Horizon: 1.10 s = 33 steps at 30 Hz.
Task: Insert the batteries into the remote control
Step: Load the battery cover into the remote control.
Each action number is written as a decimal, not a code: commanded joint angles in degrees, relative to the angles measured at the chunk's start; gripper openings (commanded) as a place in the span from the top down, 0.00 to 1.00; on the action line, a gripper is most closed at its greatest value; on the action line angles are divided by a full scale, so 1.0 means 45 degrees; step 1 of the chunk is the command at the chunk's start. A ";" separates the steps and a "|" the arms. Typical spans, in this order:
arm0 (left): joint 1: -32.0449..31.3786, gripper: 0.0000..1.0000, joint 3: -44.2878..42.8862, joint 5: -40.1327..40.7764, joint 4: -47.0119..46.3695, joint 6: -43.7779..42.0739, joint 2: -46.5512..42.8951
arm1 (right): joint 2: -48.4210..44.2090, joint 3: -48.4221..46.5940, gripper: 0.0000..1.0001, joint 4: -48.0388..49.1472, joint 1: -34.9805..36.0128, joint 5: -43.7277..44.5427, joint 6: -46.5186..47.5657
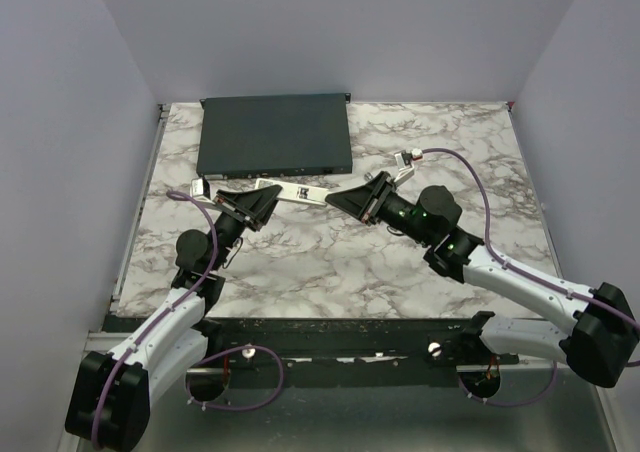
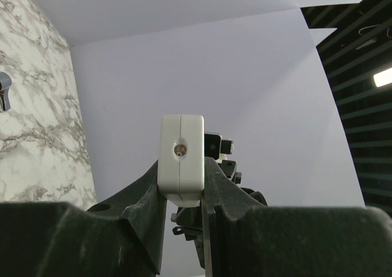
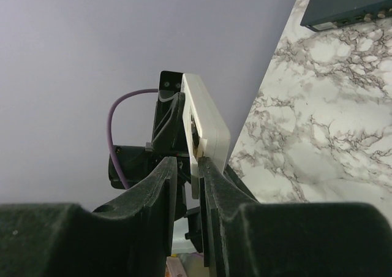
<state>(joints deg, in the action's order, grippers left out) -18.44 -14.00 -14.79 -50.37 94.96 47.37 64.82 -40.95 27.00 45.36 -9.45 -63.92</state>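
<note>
Between lilac walls (image 1: pixel 330 32) — marbled table (image 1: pixel 330 262), remote (image 1: pixel 298 191)

The top camera sits high above and behind the arm bases. It looks down from afar on the whole marbled worktop (image 1: pixel 330 262), with the left claw (image 1: pixel 260 202) and right claw (image 1: pixel 347 200) facing each other mid-frame. Each wrist camera rides just behind its own claw and sights along the fingers at very close range, angled past the worktop toward the wall. All three views share the remote control (image 1: pixel 296 191) between the claws, and each wrist view catches the opposite claw just beyond it.
</note>
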 commanded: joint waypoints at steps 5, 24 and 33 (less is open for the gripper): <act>-0.0083 1.00 -0.0040 -0.0210 -0.0407 0.0095 -0.0127 | -0.0087 -0.0500 0.72 -0.0868 0.0018 0.0334 0.0306; -0.0082 1.00 -0.0073 -0.0153 -0.0486 0.0109 -0.0058 | -0.0320 -0.0532 0.72 -0.1235 0.0031 0.0514 0.0390; -0.0079 1.00 -0.0033 -0.0113 -0.0486 0.0111 -0.0159 | -0.0324 -0.0490 0.72 -0.1241 0.0019 0.0495 0.0391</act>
<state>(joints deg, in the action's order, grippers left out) -18.50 -14.00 -14.68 -50.09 94.96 47.37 64.12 -42.11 23.09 45.36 -8.45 -63.31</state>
